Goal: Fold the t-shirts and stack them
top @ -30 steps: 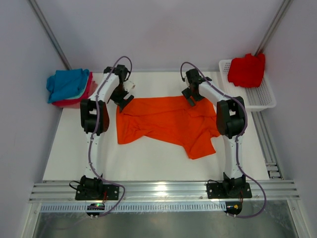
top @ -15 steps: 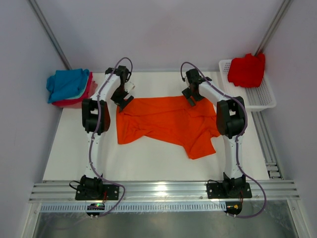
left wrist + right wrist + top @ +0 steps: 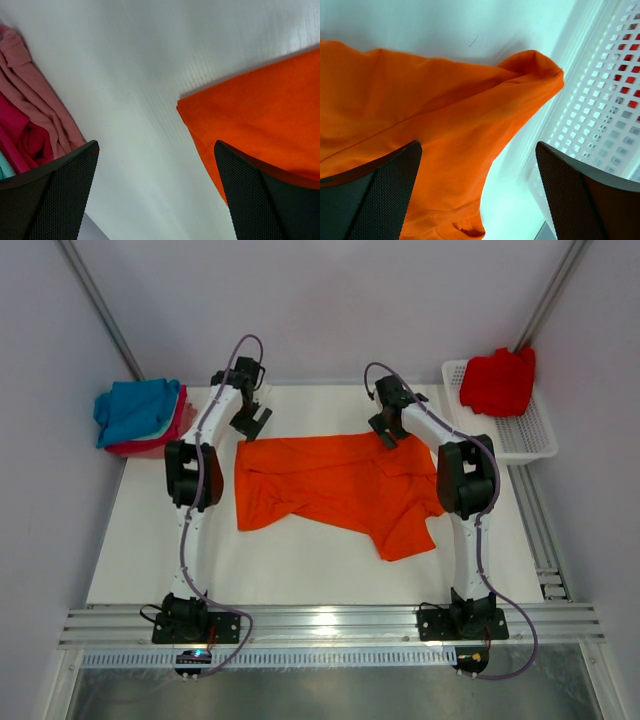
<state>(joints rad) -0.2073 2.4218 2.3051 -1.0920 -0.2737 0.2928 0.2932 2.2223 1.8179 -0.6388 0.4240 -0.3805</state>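
A bright orange t-shirt (image 3: 335,485) lies spread and rumpled in the middle of the white table. My left gripper (image 3: 252,420) hovers open just beyond its far left corner. In the left wrist view that gripper (image 3: 156,150) has bare table between its fingers, with the orange corner (image 3: 260,125) to the right. My right gripper (image 3: 388,435) is open above the shirt's far right edge. In the right wrist view it (image 3: 477,147) straddles the orange sleeve (image 3: 420,110) without pinching it. A folded blue shirt (image 3: 135,410) tops a pink and red pile (image 3: 30,120) at far left.
A white mesh basket (image 3: 530,435) at the far right holds a crumpled red shirt (image 3: 497,380). In the right wrist view its wall (image 3: 605,100) stands close to my right gripper. A metal rail (image 3: 320,625) runs along the near edge.
My left gripper has drawn back from the orange shirt's far left corner toward the far side. The right gripper has shifted only slightly.
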